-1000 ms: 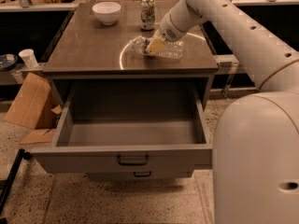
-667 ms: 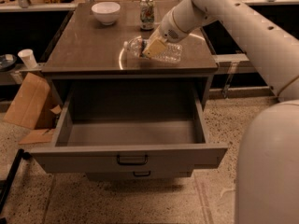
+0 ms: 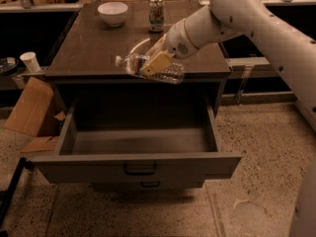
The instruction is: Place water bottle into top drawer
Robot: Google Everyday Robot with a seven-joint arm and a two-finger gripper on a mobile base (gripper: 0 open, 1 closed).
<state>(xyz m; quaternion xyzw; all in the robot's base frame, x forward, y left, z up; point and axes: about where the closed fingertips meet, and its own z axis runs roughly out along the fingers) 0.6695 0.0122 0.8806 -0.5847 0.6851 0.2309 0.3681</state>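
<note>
My gripper [image 3: 154, 62] is shut on the water bottle [image 3: 165, 72], a clear ribbed bottle held on its side with its white cap [image 3: 118, 60] pointing left. It hangs in the air over the front edge of the dark cabinet top [image 3: 94, 48], above the back of the top drawer [image 3: 138, 168]. The drawer is pulled fully out, grey, with a dark loop handle at the centre of its front panel, and nothing shows inside it. My white arm reaches in from the upper right.
A white bowl [image 3: 112, 12] and a green-and-white soda can [image 3: 156, 14] stand at the back of the cabinet top. A narrower drawer front [image 3: 148, 185] sits below. Cardboard [image 3: 29, 107] and a white cup [image 3: 30, 61] are at the left. A nearer part of my arm is at the right edge.
The gripper has lifted the water bottle off the cabinet top and carried it forward, towards the open drawer. The camera view has not shifted.
</note>
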